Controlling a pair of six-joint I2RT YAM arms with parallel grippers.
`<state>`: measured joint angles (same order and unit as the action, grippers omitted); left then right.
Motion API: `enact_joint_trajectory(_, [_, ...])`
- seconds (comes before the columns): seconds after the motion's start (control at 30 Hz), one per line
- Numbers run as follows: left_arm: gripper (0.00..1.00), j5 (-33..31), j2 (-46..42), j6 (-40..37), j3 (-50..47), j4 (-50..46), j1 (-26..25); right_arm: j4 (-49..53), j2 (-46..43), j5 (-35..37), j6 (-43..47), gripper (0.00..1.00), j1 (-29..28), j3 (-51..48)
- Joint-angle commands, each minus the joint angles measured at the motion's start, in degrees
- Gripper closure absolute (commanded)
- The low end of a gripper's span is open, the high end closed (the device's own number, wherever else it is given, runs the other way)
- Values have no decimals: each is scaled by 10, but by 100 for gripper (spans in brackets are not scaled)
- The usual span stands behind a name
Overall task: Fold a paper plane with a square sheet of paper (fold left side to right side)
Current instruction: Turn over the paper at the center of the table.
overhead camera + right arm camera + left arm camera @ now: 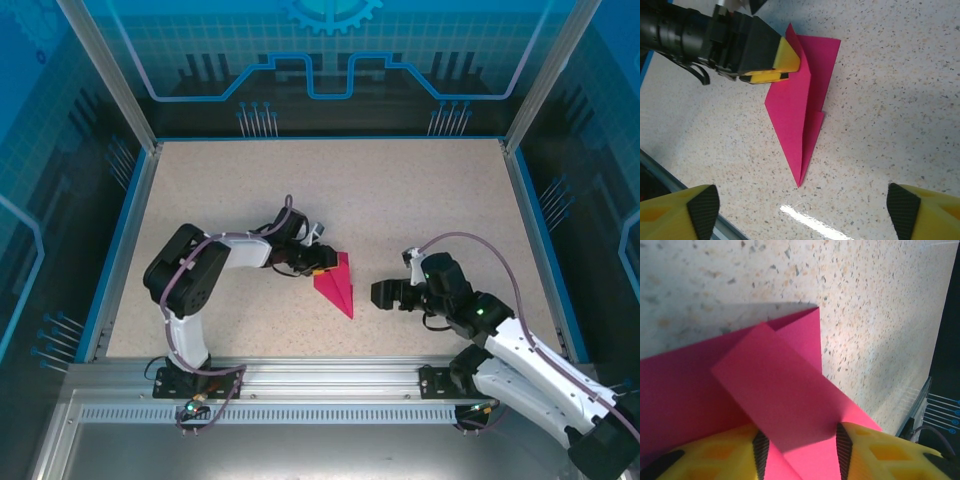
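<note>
Noting the risk: left gripper (318,262), jaws narrowly parted astride a raised flap (775,385) at the wide end of the paper plane (340,288), could drag the plane or spring the crease on lifting, since right gripper (384,295), wide and empty just right of the plane, pins nothing; count: one plane, two grippers.

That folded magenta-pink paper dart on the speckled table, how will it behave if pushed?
The folded magenta-pink paper dart looks thin, so probably light and floppy. One flap stands raised, so creases may spring open. On the smooth speckled table it would likely slide.
</note>
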<state>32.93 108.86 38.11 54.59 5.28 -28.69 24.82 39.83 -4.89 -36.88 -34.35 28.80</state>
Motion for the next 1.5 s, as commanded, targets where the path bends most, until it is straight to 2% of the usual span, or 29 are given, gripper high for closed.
enact_joint_trajectory(0.0, [67,24,13,7,21,15,-5,11,-21,-22,-5,2,17,-14])
enact_joint_trajectory(0.17, [85,30,-6,3,32,18,-5,-7,-36,-77,-11,1,51,-32])
enact_joint_trajectory(0.27, [93,30,-40,-6,32,13,-4,-45,-41,-140,-22,1,88,-54])
enact_joint_trajectory(0.43, [98,31,-141,-13,12,11,11,-149,-36,-291,-57,1,173,-85])
enact_joint_trajectory(0.6, [99,31,-257,-5,-11,24,27,-283,-29,-383,-113,1,215,-101])
enact_joint_trajectory(0.7, [99,36,-304,10,-8,27,30,-374,-6,-412,-155,1,214,-105])
enact_joint_trajectory(0.83, [99,59,-333,40,5,41,29,-444,23,-421,-173,1,193,-97])
enact_joint_trajectory(1.0, [99,88,-344,93,5,92,28,-486,59,-390,-177,1,135,-87])
enact_joint_trajectory(1.2, [98,108,-349,107,17,89,27,-567,137,-365,-193,1,71,-60])
enact_joint_trajectory(1.33, [98,109,-349,107,20,81,22,-620,175,-364,-213,1,51,-38])
enact_joint_trajectory(1.47, [97,110,-349,114,19,84,16,-630,189,-364,-218,12,47,-20])
